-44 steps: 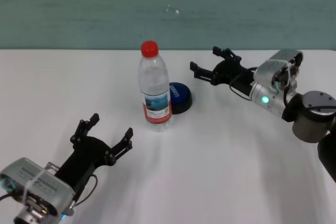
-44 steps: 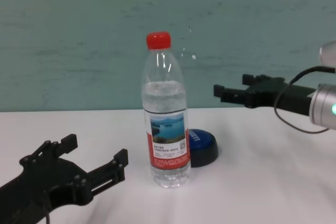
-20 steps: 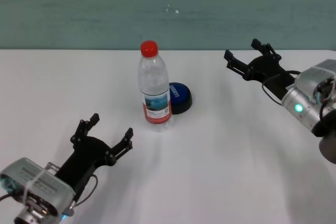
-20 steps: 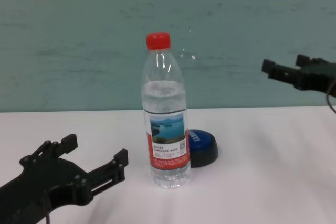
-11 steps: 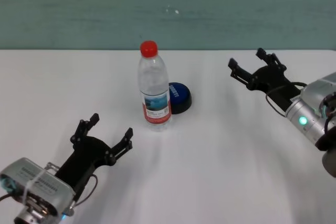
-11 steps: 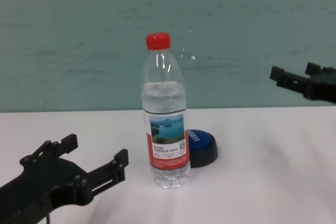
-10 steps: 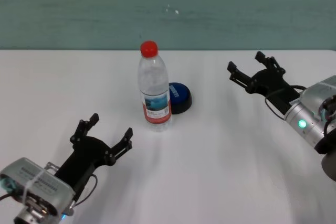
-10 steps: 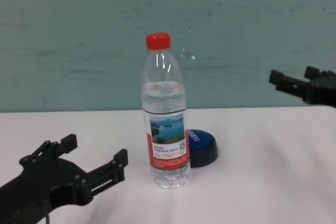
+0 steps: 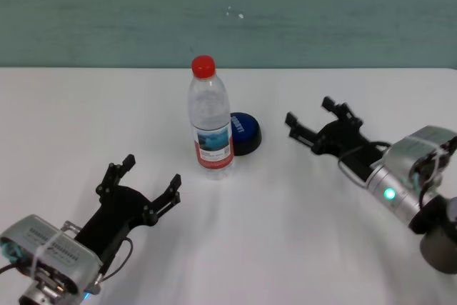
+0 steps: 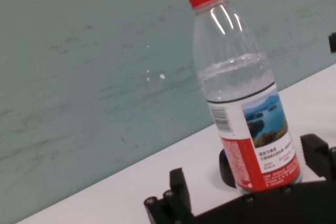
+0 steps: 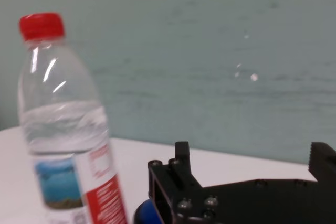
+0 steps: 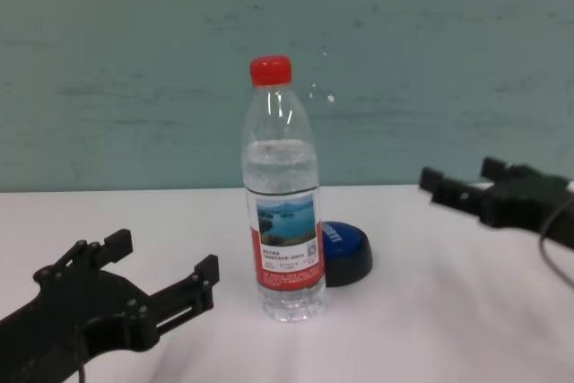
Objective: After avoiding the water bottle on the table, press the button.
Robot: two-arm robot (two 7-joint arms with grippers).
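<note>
Right claw (image 9: 312, 121), fingers spread, hovers near the button (image 9: 243, 133); head view alone shows the gap.

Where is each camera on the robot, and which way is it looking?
Head view: high up, looking down at the table; shows the left gripper and right gripper.
Chest view: lower, facing straight at the water bottle and the button; both grippers show.
Left wrist view: on the left arm, looking up past its fingertips at the bottle.
Right wrist view: on the right arm, facing the bottle; its own fingertips show.
All four views share the bottle.
</note>
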